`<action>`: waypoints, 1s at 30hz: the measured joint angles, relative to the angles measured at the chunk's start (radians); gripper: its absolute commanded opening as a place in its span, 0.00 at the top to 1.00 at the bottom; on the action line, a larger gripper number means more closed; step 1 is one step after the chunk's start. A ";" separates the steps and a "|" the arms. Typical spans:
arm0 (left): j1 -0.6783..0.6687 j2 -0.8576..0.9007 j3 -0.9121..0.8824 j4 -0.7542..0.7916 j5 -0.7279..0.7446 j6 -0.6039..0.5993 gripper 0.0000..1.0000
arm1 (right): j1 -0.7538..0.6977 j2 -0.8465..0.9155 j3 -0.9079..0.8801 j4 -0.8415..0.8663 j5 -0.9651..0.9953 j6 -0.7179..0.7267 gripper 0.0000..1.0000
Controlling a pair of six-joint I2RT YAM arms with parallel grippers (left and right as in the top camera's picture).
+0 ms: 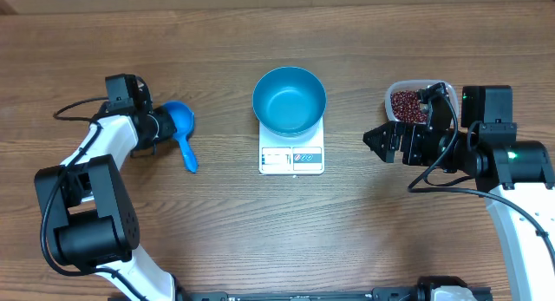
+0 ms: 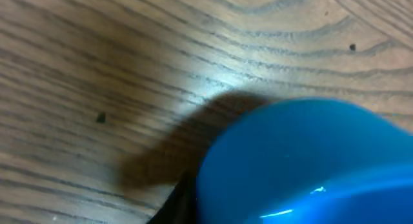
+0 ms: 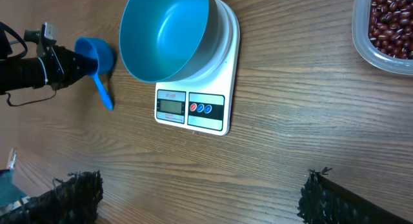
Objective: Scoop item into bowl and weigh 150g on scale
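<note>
Left gripper (image 1: 164, 125) of mine at the cup of the blue scoop (image 1: 181, 120), I cannot tell if clamped; beans (image 1: 406, 106) in clear tub (image 1: 392, 93), bowl (image 1: 290, 101) on scale (image 1: 291, 160); hazard: a shallow rim pinch could let the scoop twist loose.

No lettering can be read anywhere. The scale (image 3: 222, 88) has a grey display (image 3: 170, 106) and a label strip (image 3: 206, 110) along its front edge, but the print there is too small to make out.
</note>
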 measured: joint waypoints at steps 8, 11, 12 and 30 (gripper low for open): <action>0.000 0.000 0.000 0.043 0.014 -0.079 0.96 | 0.000 0.000 0.000 0.000 0.000 0.008 0.00; 0.000 -0.004 0.000 0.040 0.045 -0.159 0.95 | 0.000 0.000 0.000 0.020 0.000 0.065 0.00; 0.000 -0.016 0.000 0.036 0.056 -0.201 0.96 | 0.000 0.000 0.000 0.027 0.000 0.078 0.00; -0.204 -0.465 0.001 -0.031 0.294 -1.179 0.95 | 0.078 0.000 0.000 0.435 -0.248 0.496 0.13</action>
